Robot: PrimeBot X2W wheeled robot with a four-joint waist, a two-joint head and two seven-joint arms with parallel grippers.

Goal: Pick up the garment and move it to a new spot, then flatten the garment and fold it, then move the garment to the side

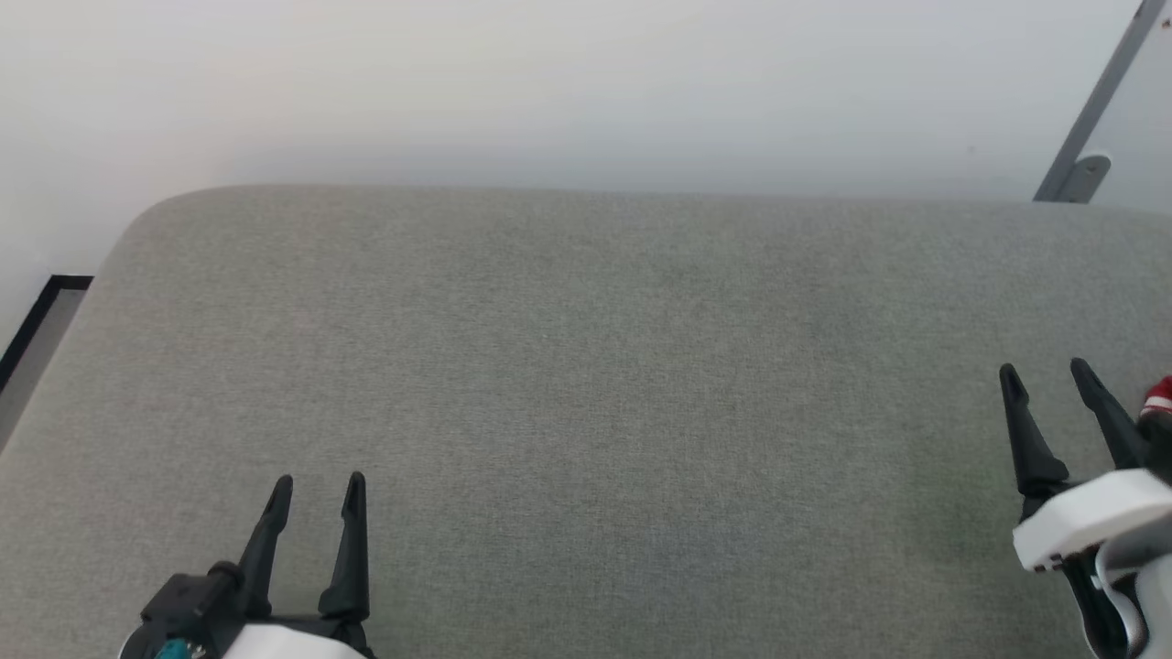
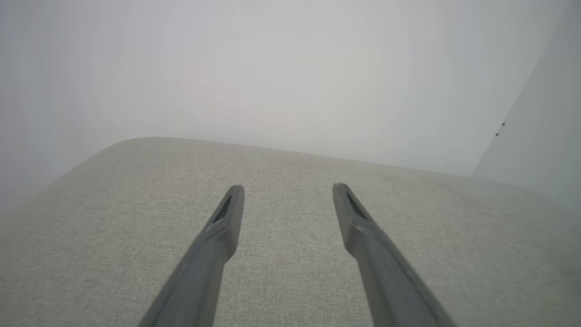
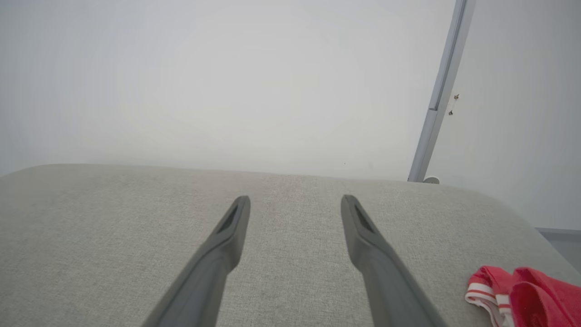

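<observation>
- Head view, risk: only a small red-and-white scrap of the garment [image 1: 1159, 398] shows, at the frame's 3 o'clock edge, the rest cut off. In my judgement a reach planned from this view could miss the bulk of the cloth.
- Risk: in the right wrist view the garment [image 3: 522, 295] lies bunched in folds, striped trim outermost. A pinch there may catch the trim band alone, or several layers at once, and make flattening harder.
- Risk: the cloth sits close to the rounded right border of the grey padded surface [image 1: 586, 366]. A sideways nudge from a finger could push it over the side.
- Right hand [image 1: 1046, 368]: fingers spread wide, nothing between them, above bare padding.
- Left hand [image 1: 320, 480]: likewise fully parted and empty, well apart from the cloth at the 7 o'clock corner of the head view.
- Position: the garment lies at 3 o'clock of the right hand, just beside its outer finger. From the wrist it is at about 4 o'clock of the hand [image 3: 295, 200]; contact cannot be confirmed.
</observation>
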